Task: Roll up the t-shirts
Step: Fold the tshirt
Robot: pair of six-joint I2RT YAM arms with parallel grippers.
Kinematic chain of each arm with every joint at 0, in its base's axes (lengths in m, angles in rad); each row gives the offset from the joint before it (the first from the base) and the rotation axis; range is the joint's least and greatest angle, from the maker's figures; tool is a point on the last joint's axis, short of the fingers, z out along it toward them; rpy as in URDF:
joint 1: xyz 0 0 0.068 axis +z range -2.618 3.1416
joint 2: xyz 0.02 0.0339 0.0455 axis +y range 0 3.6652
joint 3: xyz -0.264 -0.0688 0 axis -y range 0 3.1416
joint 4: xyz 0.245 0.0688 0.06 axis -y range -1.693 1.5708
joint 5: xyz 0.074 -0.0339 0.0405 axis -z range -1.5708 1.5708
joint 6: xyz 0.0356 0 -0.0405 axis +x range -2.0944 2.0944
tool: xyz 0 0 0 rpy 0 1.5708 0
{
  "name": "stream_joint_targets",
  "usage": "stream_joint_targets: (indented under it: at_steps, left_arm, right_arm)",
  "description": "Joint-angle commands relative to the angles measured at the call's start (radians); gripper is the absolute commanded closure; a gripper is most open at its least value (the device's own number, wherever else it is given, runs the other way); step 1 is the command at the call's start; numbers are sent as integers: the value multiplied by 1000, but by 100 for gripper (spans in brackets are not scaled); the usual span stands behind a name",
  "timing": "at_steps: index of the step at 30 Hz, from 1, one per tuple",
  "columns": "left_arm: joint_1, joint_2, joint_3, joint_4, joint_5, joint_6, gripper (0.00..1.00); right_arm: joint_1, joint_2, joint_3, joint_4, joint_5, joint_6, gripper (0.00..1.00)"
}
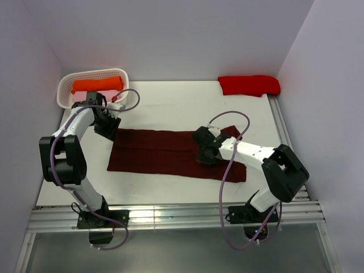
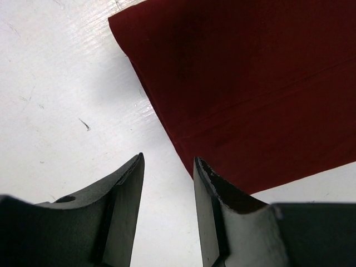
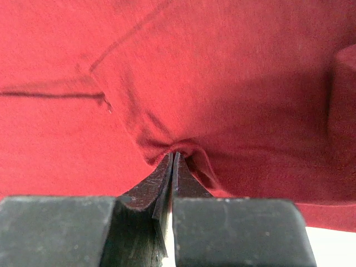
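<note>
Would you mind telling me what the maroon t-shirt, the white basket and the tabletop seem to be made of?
The maroon t-shirt: soft matte knit cloth, likely cotton; it puckers where the right gripper pinches it. The white basket: probably moulded plastic, with a perforated lattice wall. The tabletop: hard, white, glossy, with fine scratches; material uncertain.
</note>
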Motion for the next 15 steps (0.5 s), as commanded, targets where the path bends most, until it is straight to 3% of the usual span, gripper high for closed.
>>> stream_joint_targets:
  at_steps: [1, 5, 8, 15]
  left_arm:
    - [3, -27, -3, -2, 26, 21, 54]
    - [3, -21, 0, -2, 20, 25, 54]
    - [1, -19, 2, -3, 19, 25, 54]
    - [3, -15, -1, -9, 8, 35, 54]
  right_arm:
    - [30, -55, -36, 20, 34, 66, 99]
    - [51, -72, -65, 33, 36, 89, 99]
    - [65, -81, -84, 40, 39, 105, 93]
    - [81, -158, -90, 13, 68, 120, 69]
